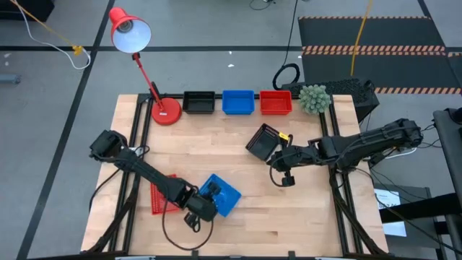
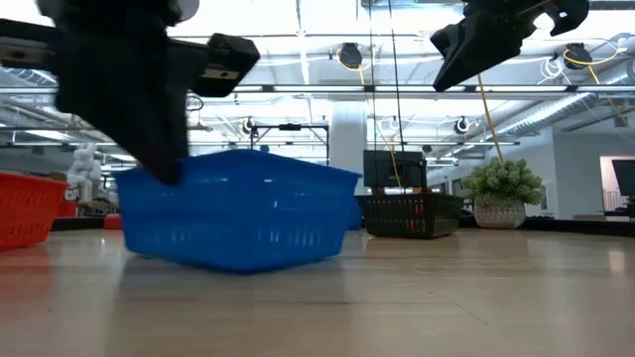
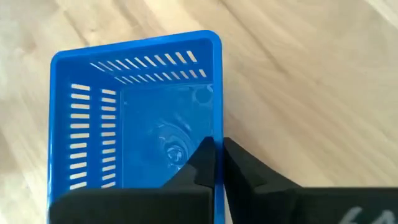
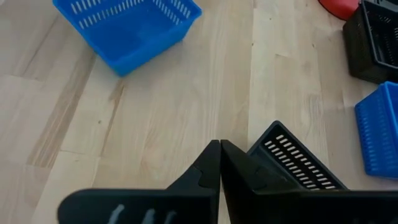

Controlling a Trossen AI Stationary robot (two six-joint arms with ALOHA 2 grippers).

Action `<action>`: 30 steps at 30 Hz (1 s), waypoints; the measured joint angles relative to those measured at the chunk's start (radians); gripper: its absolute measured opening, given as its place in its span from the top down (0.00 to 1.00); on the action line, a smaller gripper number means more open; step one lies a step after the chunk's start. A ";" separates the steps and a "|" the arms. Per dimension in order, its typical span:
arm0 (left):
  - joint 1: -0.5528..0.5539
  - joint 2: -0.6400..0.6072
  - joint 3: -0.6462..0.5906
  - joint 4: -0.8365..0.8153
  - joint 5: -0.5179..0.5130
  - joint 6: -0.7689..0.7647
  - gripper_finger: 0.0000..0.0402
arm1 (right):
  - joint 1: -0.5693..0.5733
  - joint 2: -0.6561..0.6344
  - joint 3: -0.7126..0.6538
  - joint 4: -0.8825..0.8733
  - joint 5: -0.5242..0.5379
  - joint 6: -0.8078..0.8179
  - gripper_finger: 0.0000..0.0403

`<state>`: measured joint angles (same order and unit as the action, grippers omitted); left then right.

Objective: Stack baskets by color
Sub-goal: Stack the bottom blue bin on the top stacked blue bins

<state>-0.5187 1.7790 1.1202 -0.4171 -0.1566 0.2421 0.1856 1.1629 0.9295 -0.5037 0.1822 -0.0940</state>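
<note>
A blue basket [image 1: 222,195] stands on the table near its front edge. My left gripper [image 3: 219,158] is shut on it, coming from the table's left. A red basket [image 1: 159,196] lies on the table beneath the left arm. Over the table's middle right, my right gripper [image 4: 219,158] is shut on a black basket [image 1: 262,141] held in the air. Along the far edge stand a black basket [image 1: 199,102], a blue one [image 1: 238,102] and a red one [image 1: 275,102] in a row. My left gripper pinches one long wall of the blue basket at its rim [image 3: 216,134], one finger inside the basket and one outside. The fingers slant down from the table's left. The basket's bottom [image 2: 238,260] rests on the table. My right gripper holds the black basket by a slotted wall [image 4: 292,163] that shows beside one finger; the fingers themselves hide the exact spot. They slant down from the table's right. The basket hangs tilted, lifted clear of the table.
A red desk lamp stands with its round base [image 1: 166,112] at the far left, beside the row of baskets. A small green plant [image 1: 313,98] sits at the far right corner. Bare wood lies between the two arms and along the near right.
</note>
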 joint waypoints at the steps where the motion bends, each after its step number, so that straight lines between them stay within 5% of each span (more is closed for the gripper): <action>1: 0.011 0.000 0.000 0.003 0.000 0.007 0.97 | 0.000 0.000 0.000 0.000 0.000 0.000 0.99; 13: 0.172 0.000 0.169 -0.100 -0.089 0.195 0.97 | 0.000 -0.008 0.000 -0.029 0.004 0.010 0.99; 20: 0.342 0.000 0.322 -0.209 -0.143 0.320 0.98 | 0.000 -0.111 0.000 -0.207 0.145 0.101 0.99; 30: 0.600 -0.001 0.424 -0.116 -0.176 0.422 0.98 | -0.001 -0.232 -0.009 -0.270 0.179 0.160 0.99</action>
<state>0.0812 1.7779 1.5443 -0.5328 -0.3321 0.6637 0.1850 0.9313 0.9200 -0.7734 0.3611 0.0664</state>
